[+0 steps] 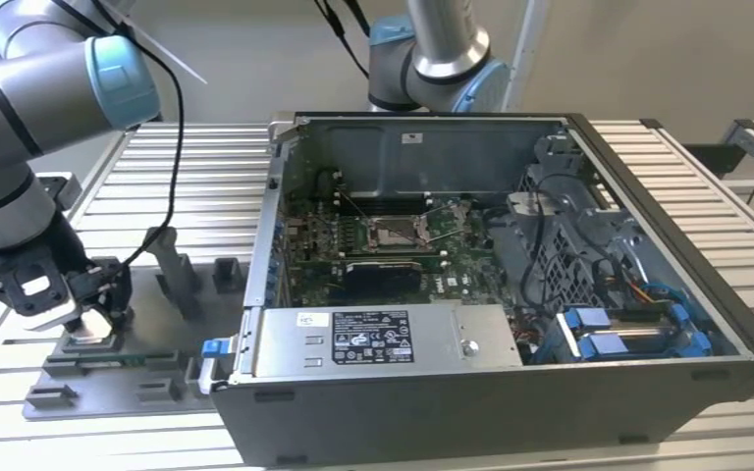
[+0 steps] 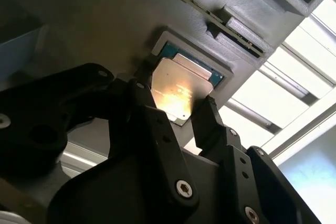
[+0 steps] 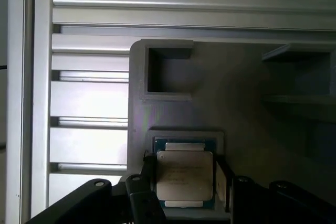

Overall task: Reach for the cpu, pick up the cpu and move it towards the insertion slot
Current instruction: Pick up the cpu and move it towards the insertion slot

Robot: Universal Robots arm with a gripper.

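The cpu (image 2: 178,85) (image 3: 185,174), a small silvery square, lies in a shallow pocket of the grey fixture tray (image 1: 129,368) (image 3: 236,87). My gripper (image 2: 176,90) (image 3: 185,167) is down over it, and its black fingers (image 2: 207,111) press against two opposite edges of the chip. In the exterior view the gripper (image 1: 89,324) stands low over the tray at the exterior view's left. The insertion slot (image 1: 397,233), a silver-framed socket with a wire lever, lies on the green board inside the open computer case, well to the exterior view's right of the gripper.
The computer case (image 1: 509,392) has tall metal walls, with a power supply (image 1: 370,337) along its near side. Upright blocks (image 1: 174,270) rise from the tray beside the gripper. A second arm's base (image 1: 430,49) stands behind the case. Everything rests on a slatted aluminium table (image 1: 193,177).
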